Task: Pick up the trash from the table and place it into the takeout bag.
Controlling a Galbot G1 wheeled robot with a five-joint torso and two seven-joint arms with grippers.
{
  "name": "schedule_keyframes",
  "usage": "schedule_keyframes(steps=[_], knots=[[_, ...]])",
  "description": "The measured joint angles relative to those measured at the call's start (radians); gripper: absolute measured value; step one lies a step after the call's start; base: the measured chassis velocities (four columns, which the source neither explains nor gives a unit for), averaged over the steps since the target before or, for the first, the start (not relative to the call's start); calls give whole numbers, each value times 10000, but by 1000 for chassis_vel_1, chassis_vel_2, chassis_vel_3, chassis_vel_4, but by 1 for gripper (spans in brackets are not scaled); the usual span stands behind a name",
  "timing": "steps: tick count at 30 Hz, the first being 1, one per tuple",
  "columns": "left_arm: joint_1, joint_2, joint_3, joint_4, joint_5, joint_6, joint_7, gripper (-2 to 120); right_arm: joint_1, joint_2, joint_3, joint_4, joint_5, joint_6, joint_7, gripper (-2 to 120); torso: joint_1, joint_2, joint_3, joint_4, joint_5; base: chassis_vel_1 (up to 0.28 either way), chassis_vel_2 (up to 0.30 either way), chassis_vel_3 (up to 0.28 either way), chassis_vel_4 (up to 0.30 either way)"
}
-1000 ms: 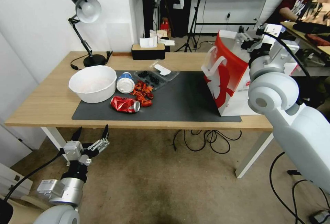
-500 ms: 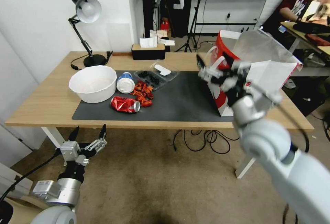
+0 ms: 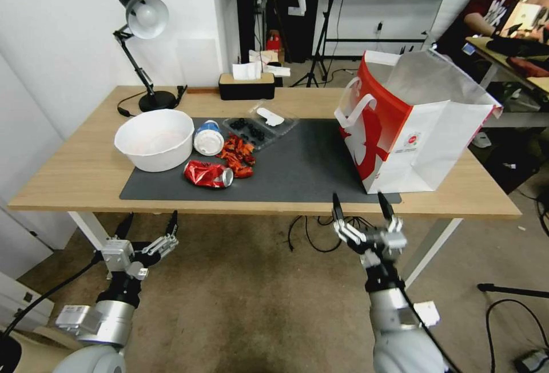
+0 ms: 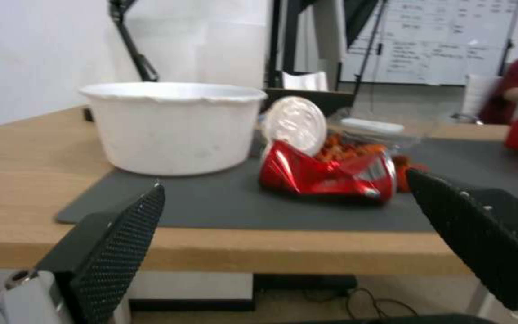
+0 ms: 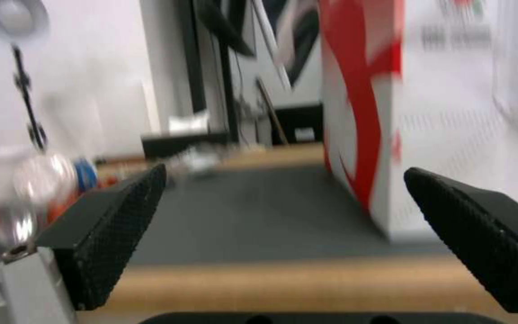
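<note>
The trash lies on the left half of the dark mat (image 3: 309,170) of the table (image 3: 68,173): a white bowl (image 3: 154,139), a blue cup with a white lid (image 3: 207,137) on its side, a clear tray (image 3: 260,124), red wrapper scraps (image 3: 237,155) and a crushed red can (image 3: 209,174). At the table's right end the takeout bag (image 3: 400,127) stands upright with its mouth open. My left gripper (image 3: 150,221) hangs open at the front edge, facing the can (image 4: 325,173) and bowl (image 4: 175,126). Open too, my right gripper (image 3: 360,207) sits at the front edge, facing the bag (image 5: 361,112).
A black desk lamp (image 3: 143,18) and a black tissue box (image 3: 247,84) stand along the table's back edge. Cables (image 3: 337,230) lie on the floor under the table, between its white legs (image 3: 426,256). Bare mat stretches between the trash and the bag.
My right arm has swung from over the bag's mouth down to the table's front edge, gripper open and empty. The left gripper has barely moved.
</note>
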Motion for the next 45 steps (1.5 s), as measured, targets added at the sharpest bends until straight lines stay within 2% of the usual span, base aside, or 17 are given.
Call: schedule_keyframes(steps=[2,11,45], knots=[[-2,-8,-26,244,34,-204,240,100,-139,5,-125,-177,-15,-237,225,100,-1,0,0,2,2,0,0,0,0],[2,-43,-92,354,17,-312,307,100,43,-68,-270,-445,236,-750,397,100,2,0,2,2,2,0,0,0,0],[-147,8,-74,626,-165,-382,299,100,218,-89,-210,-360,436,-648,-58,100,2,0,1,2,2,0,0,0,0]])
